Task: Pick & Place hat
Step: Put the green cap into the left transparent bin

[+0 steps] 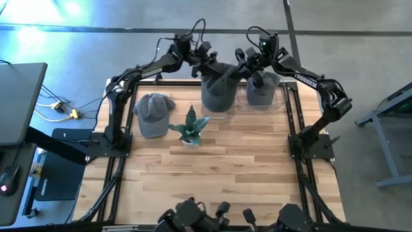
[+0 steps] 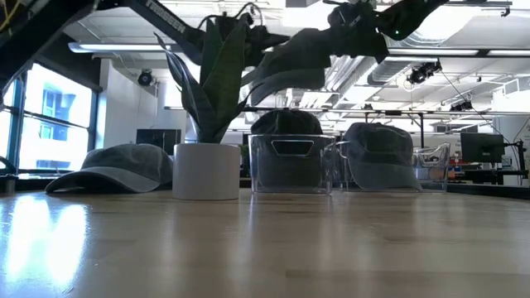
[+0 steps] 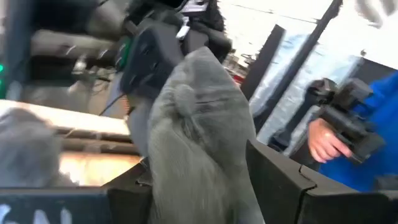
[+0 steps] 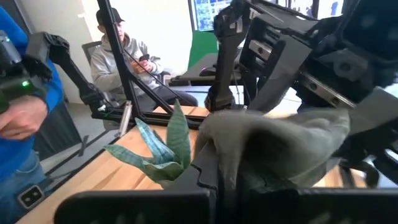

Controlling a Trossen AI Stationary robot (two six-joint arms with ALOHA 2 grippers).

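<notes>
A potted snake plant (image 1: 191,127) in a white pot is standing on the wooden table (image 1: 219,174), while a seated person in a grey hoodie (image 4: 124,50) is looking down at something in their hands beyond it.

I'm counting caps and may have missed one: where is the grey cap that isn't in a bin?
In the high view, the loose grey cap lies flat on the wooden table's left side, just left of the small potted plant.
</notes>
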